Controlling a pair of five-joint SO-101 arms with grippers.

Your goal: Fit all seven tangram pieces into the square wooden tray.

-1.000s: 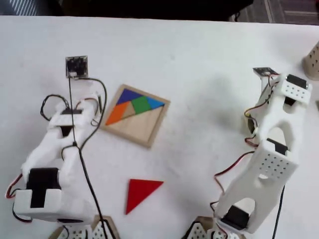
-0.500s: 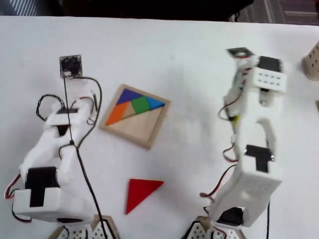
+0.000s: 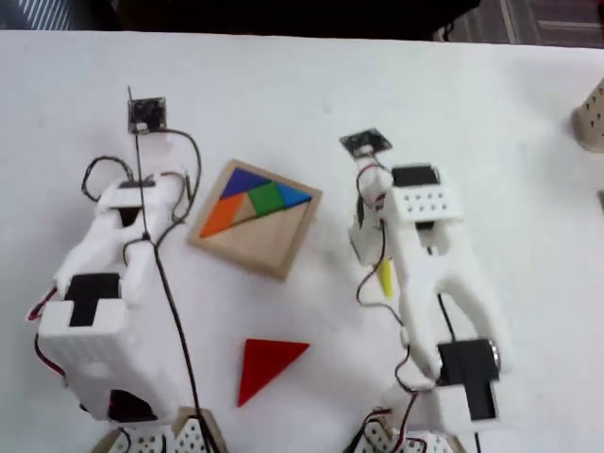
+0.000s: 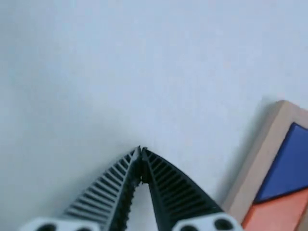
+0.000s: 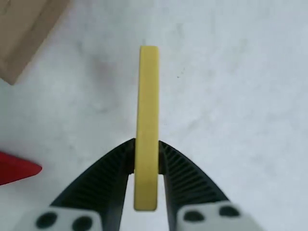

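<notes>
Right pincer (image 5: 147,145) clamps a thin yellow piece (image 5: 149,86) edge-on; left pincer (image 4: 141,151) closed, empty.

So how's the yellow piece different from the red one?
The yellow piece is clamped on edge in the right pincer; the red triangle lies flat and loose on the table. Both are outside the wooden tray, not yet fitted.

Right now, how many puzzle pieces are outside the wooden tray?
2. A red triangle lies on the table near the tray, and a yellow piece is clamped in the right tool. More may be hidden from view.
</notes>
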